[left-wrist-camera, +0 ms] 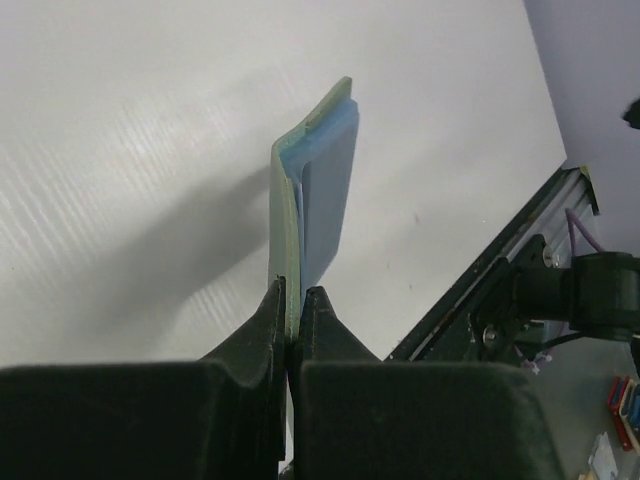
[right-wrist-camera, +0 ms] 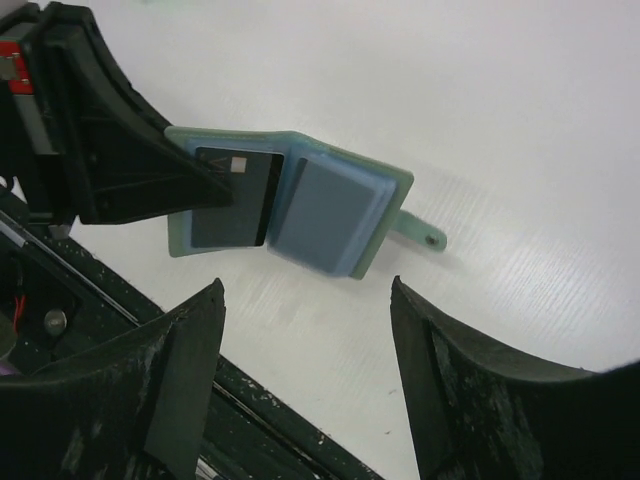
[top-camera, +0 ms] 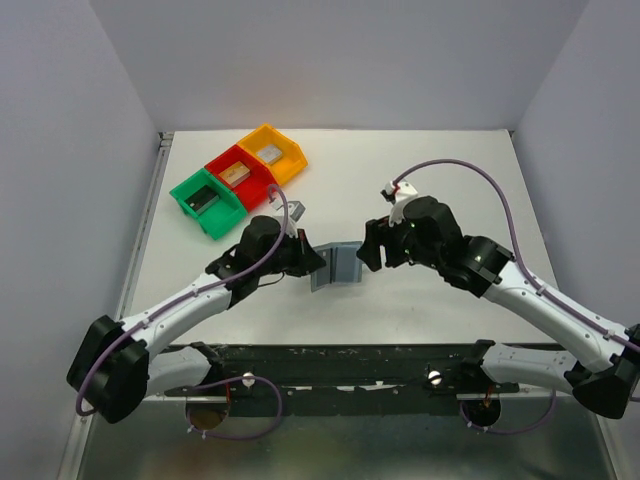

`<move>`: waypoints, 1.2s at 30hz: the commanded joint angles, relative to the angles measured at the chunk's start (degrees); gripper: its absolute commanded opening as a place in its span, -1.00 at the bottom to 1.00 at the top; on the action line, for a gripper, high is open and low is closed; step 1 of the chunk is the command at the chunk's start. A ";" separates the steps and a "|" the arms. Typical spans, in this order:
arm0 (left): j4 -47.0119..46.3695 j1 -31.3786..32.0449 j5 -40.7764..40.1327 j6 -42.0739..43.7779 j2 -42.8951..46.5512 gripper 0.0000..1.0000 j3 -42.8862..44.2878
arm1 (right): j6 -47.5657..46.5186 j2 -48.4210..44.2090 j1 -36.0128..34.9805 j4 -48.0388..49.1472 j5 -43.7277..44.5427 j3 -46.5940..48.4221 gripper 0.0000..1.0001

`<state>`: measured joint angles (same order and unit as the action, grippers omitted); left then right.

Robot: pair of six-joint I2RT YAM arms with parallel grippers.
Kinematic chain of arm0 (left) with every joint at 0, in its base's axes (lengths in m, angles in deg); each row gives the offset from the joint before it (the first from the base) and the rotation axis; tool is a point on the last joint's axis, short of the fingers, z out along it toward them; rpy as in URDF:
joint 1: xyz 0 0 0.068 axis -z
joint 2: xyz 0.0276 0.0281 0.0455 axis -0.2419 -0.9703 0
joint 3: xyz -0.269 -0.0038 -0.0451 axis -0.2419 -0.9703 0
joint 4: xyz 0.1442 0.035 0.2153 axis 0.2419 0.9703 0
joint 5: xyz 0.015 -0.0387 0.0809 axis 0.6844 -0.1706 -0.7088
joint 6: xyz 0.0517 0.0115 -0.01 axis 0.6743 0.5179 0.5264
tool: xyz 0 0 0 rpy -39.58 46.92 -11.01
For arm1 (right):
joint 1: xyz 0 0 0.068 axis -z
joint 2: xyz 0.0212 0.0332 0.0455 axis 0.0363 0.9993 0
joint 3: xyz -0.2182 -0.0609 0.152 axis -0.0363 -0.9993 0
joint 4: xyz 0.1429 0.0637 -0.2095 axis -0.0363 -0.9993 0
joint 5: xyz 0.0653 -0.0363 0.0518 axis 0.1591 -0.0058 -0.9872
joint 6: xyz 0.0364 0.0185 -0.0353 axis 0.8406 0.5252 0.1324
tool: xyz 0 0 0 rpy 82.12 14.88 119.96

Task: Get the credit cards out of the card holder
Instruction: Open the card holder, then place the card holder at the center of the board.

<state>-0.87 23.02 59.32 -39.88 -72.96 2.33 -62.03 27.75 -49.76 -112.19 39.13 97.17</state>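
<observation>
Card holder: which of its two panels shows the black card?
The card holder panel pinched by the left gripper; a black card lies on it. The other, with the tab, shows only a blue-grey pocket.

No text, label, brand, number or sign could be read in any view. The black card (right-wrist-camera: 235, 200) inside the card holder (right-wrist-camera: 330, 215) showed only a small pale square, with no legible print.

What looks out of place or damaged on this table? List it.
Nothing is spilled or damaged. Only the small grey-green bifold card holder looks odd: it is held upright and half open, pinched by the left gripper, with a thin black card showing inside.
</observation>
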 commanded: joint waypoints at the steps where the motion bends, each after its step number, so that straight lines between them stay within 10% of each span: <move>1: -9.55 -2.12 2.97 -3.19 -5.52 -1.00 -1.72 | 0.66 -1.36 -0.22 7.60 0.59 -5.70 0.47; 5: -17.64 -4.58 8.07 -6.53 -10.79 -1.00 -3.31 | 3.46 -7.95 0.22 28.59 -1.77 -20.72 0.43; 18: -32.16 -8.89 20.38 -11.37 -25.47 -1.00 -1.11 | 18.66 6.00 13.92 49.97 -31.48 -30.59 -0.33; 36: -11.87 -8.98 15.56 -3.03 -31.81 -1.00 4.07 | 21.75 22.09 17.09 60.20 -35.71 -32.18 -0.34</move>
<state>-19.86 14.08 77.00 -46.61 -104.15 3.07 -39.74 47.62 -32.85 -53.39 4.14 64.01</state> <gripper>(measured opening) 0.057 0.328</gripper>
